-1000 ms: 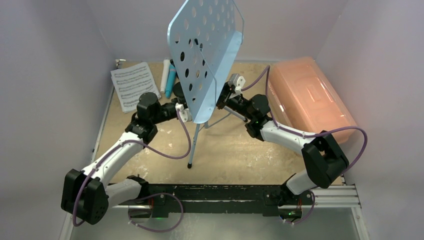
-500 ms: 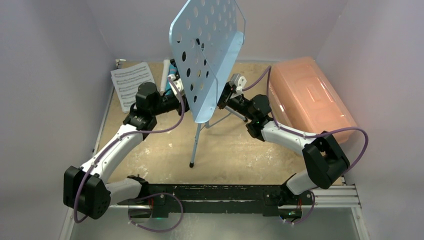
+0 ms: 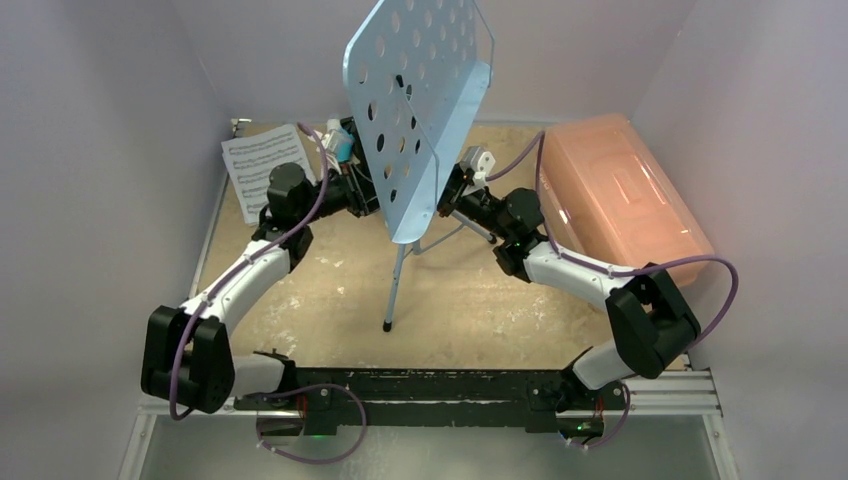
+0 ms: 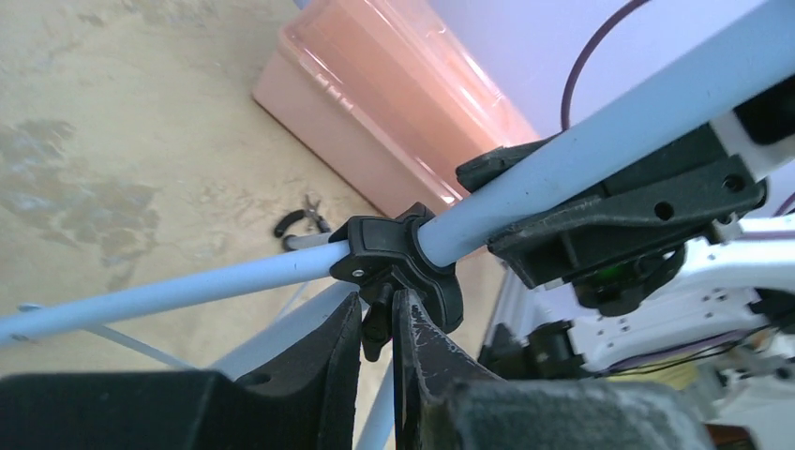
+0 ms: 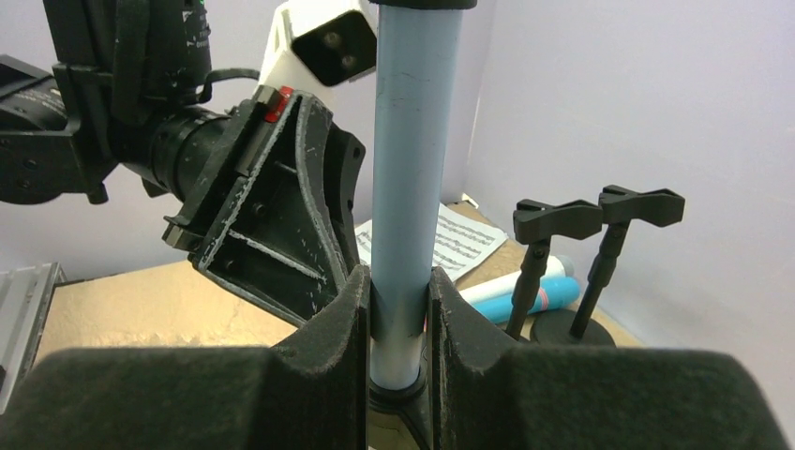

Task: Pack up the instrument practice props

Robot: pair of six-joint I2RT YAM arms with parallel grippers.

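Note:
The light-blue perforated music rack [image 3: 415,110] stands on its tripod legs [image 3: 395,285] mid-table. My right gripper [image 3: 447,200] [image 5: 398,291] is shut on the rack's light-blue pole [image 5: 405,178]. From the other side, my left gripper [image 3: 362,197] [image 4: 380,309] is shut on the small black knob [image 4: 377,326] of the pole's black clamp collar [image 4: 403,262]. Two black mic holders [image 5: 539,272] [image 5: 605,262] stand at the back. White [image 5: 511,284] and blue [image 5: 539,302] microphones lie beside them, next to the sheet music [image 3: 255,170] [image 5: 459,246].
A pink translucent box [image 3: 620,195] [image 4: 375,112] sits closed along the right wall. Small black-handled pliers [image 4: 300,217] lie on the table near it, under the rack. Walls close in at left, right and back.
My left arm turned its gripper behind the rack at the pole's clamp, where the jaws closed on the knob. The rack shifted slightly right. The right arm held still.

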